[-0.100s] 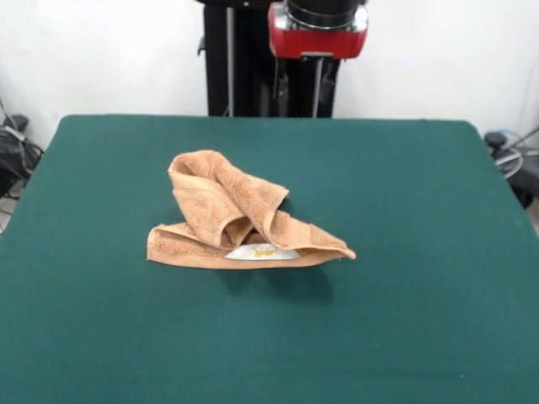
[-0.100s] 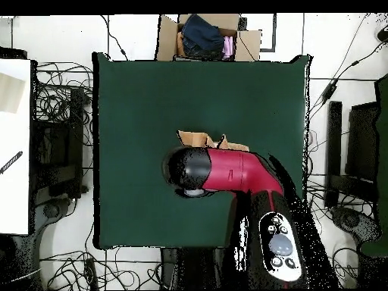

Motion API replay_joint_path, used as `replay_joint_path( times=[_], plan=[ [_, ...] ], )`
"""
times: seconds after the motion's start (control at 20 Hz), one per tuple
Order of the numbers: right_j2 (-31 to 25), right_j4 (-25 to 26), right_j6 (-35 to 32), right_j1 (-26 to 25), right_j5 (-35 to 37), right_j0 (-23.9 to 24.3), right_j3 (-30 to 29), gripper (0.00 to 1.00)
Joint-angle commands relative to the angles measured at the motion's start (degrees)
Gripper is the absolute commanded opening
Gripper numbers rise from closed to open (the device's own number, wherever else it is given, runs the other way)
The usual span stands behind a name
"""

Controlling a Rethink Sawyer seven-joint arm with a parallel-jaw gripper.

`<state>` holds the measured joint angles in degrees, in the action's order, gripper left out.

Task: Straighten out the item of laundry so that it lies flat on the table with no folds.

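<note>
The item of laundry (image 1: 240,215), an orange-tan terry towel, lies crumpled in a heap near the middle of the green table (image 1: 404,185). It has several folds, with a raised hump at the back left, and a white label peeks out at its front edge. My gripper (image 1: 316,71) hangs high above the towel, holding nothing that I can see. In the overhead view the red and black arm (image 2: 227,170) covers most of the towel (image 2: 204,140) on the table (image 2: 151,91). Only a strip of the towel shows beyond the arm.
A cardboard box of clothes (image 2: 208,36) stands just past one table edge in the overhead view. Cables and black equipment (image 2: 360,144) lie on the floor around the table. A white surface (image 2: 14,144) stands at the left.
</note>
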<state>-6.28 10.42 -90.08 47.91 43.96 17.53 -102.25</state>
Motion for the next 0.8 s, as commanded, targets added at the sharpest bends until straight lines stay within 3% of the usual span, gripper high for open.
replay_joint_path(
  times=[0.05, 0.45, 0.8],
  plan=[
    [-3.29, 1.55, -3.84, -0.05, -11.96, 1.98, -5.57, 1.0],
    [-5.84, 1.2, -3.52, 0.39, -20.38, 4.55, -8.56, 1.0],
    [-5.4, 1.59, -4.04, 0.05, -22.14, 4.26, -8.96, 1.0]
  ],
)
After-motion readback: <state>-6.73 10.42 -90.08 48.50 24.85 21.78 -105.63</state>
